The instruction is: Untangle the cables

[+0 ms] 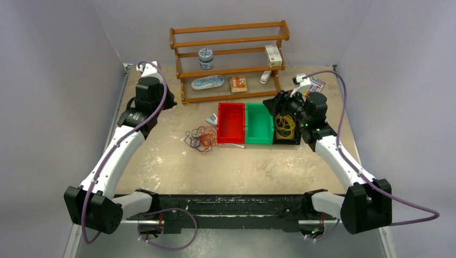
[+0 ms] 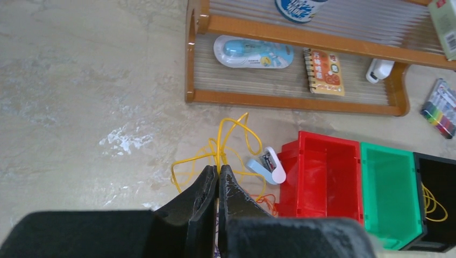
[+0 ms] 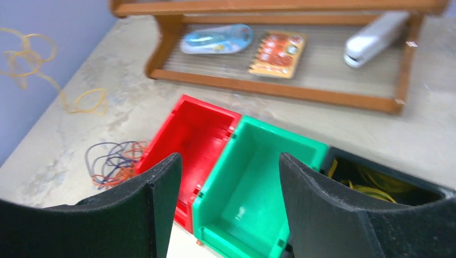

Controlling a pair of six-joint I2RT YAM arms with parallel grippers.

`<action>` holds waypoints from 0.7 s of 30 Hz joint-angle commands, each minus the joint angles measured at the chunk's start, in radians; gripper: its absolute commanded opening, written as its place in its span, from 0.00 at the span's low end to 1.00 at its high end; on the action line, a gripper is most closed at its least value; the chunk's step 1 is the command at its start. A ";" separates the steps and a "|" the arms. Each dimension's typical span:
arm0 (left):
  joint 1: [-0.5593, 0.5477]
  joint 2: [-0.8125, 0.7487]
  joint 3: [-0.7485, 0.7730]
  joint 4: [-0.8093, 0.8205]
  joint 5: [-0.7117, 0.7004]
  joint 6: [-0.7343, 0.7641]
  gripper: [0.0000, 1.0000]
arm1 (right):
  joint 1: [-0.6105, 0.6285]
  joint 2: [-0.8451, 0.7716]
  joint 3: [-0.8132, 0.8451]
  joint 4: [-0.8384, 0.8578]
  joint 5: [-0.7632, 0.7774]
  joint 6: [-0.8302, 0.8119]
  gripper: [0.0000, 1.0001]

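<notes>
Top external: tangle of orange-red and dark thin cables (image 1: 200, 138) lying on the beige mottled tabletop (image 1: 242, 172) between the two grippers, touching neither. Just beside the outer wall of a red plastic bin (image 1: 231, 122).

Left wrist: left gripper (image 2: 218, 167) fingers pressed together, pinching a yellow thin wire cable loop (image 2: 236, 126) at the very tips. Rest of the loop fanning out ahead of the tips.
- Just right of the tips: small blue-and-white stapler (image 2: 266, 165).
- Further right, touching row: red bin, green plastic bin (image 2: 387, 188), black plastic bin (image 2: 435, 177) holding loose yellow cable coils (image 2: 433, 207).
- Ahead of the tips: brown wooden slatted rack (image 2: 296, 99) with a blue-and-white blister pack (image 2: 253, 51), orange spiral notepad (image 2: 324, 71) and white stapler (image 2: 380, 70).
- Right of the rack: pack of coloured markers (image 2: 441, 107).

Writing: red characters on the notepad cover, too small to read. Blue lettering on the round white tin (image 2: 298, 6), cropped and unreadable. Print on the white-and-red carton (image 1: 273, 55) on the upper shelf, not legible.

Right wrist: right gripper (image 3: 228, 161) fingers spread wide, gripping nothing. Green bin in line between the fingers, red bin by the left finger, black bin with the yellow coils past the right finger. Tangle well left of the left finger.
</notes>
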 commanded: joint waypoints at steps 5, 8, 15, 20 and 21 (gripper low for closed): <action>0.005 -0.010 0.092 0.013 0.088 0.011 0.00 | 0.135 0.103 0.105 0.227 -0.186 -0.018 0.67; 0.005 -0.008 0.113 0.012 0.104 0.008 0.00 | 0.215 0.164 0.155 0.262 -0.185 -0.036 0.67; 0.006 0.001 0.173 -0.008 0.159 0.004 0.00 | 0.394 0.299 0.299 0.308 -0.225 -0.106 0.66; 0.005 -0.001 0.199 -0.019 0.183 0.005 0.00 | 0.466 0.379 0.380 0.333 -0.236 -0.141 0.66; 0.005 0.002 0.203 -0.020 0.189 0.004 0.00 | 0.473 0.395 0.396 0.340 -0.235 -0.135 0.65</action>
